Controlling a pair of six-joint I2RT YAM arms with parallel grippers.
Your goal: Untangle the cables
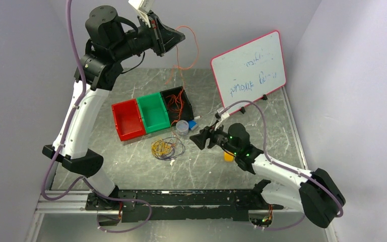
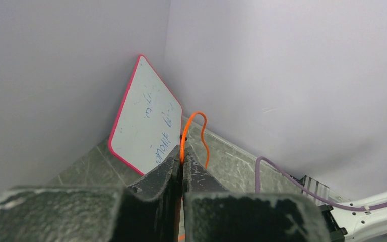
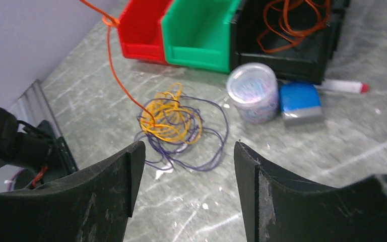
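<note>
My left gripper (image 1: 180, 36) is raised high at the back and shut on an orange cable (image 1: 192, 45). In the left wrist view the orange cable (image 2: 194, 119) loops out from between the closed fingertips (image 2: 175, 162). It hangs down toward the bins, and in the right wrist view a strand of the orange cable (image 3: 117, 75) runs into a tangle of yellow cable (image 3: 170, 119) and dark purple cable (image 3: 209, 156) on the table. That tangle (image 1: 167, 147) lies left of my right gripper (image 1: 196, 139). The right gripper (image 3: 187, 151) is open, low over the table, with nothing between its fingers.
Red bin (image 1: 127, 120), green bin (image 1: 153, 112) and black bin (image 1: 187, 109) stand in a row; the black bin (image 3: 302, 50) holds more orange cable. A clear jar (image 3: 254, 92), a blue block (image 3: 299, 101) and a marker (image 3: 343, 86) lie beside them. A whiteboard (image 1: 249, 68) leans at the back right.
</note>
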